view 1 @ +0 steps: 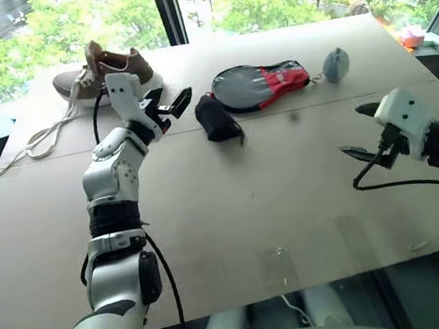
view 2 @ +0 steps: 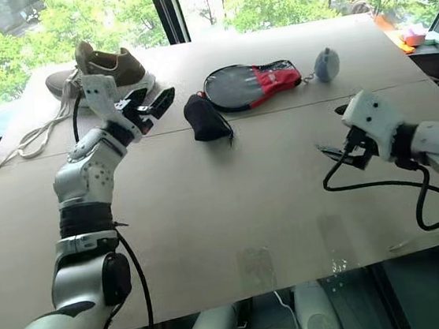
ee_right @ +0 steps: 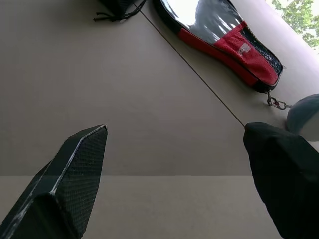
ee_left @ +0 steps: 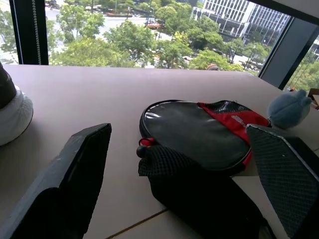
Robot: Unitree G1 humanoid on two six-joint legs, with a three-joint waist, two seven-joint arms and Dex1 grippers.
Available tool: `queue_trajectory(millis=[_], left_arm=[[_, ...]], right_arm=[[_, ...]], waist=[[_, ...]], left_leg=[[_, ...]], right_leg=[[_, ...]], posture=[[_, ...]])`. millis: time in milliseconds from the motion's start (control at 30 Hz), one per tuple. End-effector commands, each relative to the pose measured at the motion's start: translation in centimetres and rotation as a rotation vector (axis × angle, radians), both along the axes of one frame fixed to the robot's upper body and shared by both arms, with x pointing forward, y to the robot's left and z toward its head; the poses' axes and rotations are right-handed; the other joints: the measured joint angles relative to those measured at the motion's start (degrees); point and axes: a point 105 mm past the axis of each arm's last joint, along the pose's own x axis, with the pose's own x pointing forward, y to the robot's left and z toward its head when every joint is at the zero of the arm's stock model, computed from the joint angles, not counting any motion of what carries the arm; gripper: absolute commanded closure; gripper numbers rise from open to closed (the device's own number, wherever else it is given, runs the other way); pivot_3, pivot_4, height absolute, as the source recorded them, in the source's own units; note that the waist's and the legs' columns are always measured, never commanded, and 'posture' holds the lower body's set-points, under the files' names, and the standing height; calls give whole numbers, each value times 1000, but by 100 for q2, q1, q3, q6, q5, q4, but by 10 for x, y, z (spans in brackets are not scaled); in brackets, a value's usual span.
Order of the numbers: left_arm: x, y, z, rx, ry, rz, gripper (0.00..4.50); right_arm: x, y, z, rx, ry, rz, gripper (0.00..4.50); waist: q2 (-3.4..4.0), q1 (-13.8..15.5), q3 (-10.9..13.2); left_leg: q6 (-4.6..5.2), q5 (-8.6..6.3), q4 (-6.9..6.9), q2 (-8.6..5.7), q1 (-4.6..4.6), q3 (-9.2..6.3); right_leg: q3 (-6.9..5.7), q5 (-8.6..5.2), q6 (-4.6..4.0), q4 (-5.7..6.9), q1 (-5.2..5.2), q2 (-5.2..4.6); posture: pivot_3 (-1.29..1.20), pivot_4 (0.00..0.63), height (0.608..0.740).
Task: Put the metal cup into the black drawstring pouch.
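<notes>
The black drawstring pouch (view 1: 218,118) lies on the table (view 1: 233,210), its long axis running from the far end towards the robot, its cord end trailing on the near side. It sits just beside the round end of the grey-and-red paddle case (view 1: 262,84), which stretches away to the right with a small grey plush ball (view 1: 336,64) hooked to its tip. I can't make out the metal cup anywhere on the table, so it may well be inside the pouch already, though the fabric gives nothing away. The left gripper (view 1: 169,107) hangs near the pouch, on its left, pointing across at it, with its fingers (ee_left: 79,169) spread wide and nothing between them. Behind that arm sits a brown shoe (view 1: 110,70) with loose white laces. The right gripper (view 1: 362,128) is well apart from the pouch, out to the right over bare table, jaws wide and empty too. The left hand is clearly the nearer one, and I'd judge any next touch on the pouch falls to it, a short sideways reach to the right.
</notes>
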Motion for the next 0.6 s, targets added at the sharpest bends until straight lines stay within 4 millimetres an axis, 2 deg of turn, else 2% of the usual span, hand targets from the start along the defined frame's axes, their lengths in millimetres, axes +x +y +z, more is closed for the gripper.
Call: queue_trajectory(millis=[33, 100, 233, 300, 400, 500, 600], left_arm=[[-29, 5, -26, 160, 54, -38, 0], [-49, 10, -53, 254, 112, -49, 0], [-79, 13, -81, 321, 166, -73, 0], [-99, 14, -96, 381, 178, -115, 0], [-116, 7, -98, 351, 164, -173, 0], [-124, 2, -96, 342, 151, -214, 0], [-127, 0, -92, 301, 157, -229, 0]], right_arm=[[-6, -20, 5, 148, -78, -58, 59], [-11, -35, -7, 231, -77, -105, 59], [-25, -55, -26, 355, -90, -126, 59], [-33, -68, -48, 382, -43, -148, 59], [-40, -74, -64, 392, -2, -125, 59], [-47, -73, -69, 437, 55, -52, 59], [-50, -69, -66, 461, 41, 8, 59]], waist=[[-2, 24, -1], [-3, 79, -1], [3, 230, 2], [17, 251, 6], [35, 260, 11], [55, 246, 8], [56, 234, 8]], left_leg=[[0, 0, 0, 0, 2, -1], [0, 0, 3, 1, 3, -3], [1, -1, 8, 1, 13, -4], [8, -8, -17, 1, 88, 2], [40, -28, -70, 8, 171, 5], [41, -28, -81, 11, 179, 14], [41, -28, -87, 27, 179, 11]], right_leg=[[16, 0, -1, 2, 0, 1], [20, 4, -6, -1, 3, 3], [18, 20, -5, -10, 17, 3], [23, 20, -6, -33, 89, 1], [24, 24, -9, -100, 174, 2], [31, 26, -10, -99, 172, 3], [26, 29, -16, -100, 171, 15]], posture=[[0, 150, 740], [0, 150, 740], [0, 150, 740], [0, 150, 740], [0, 150, 740], [0, 150, 740], [0, 150, 740]])
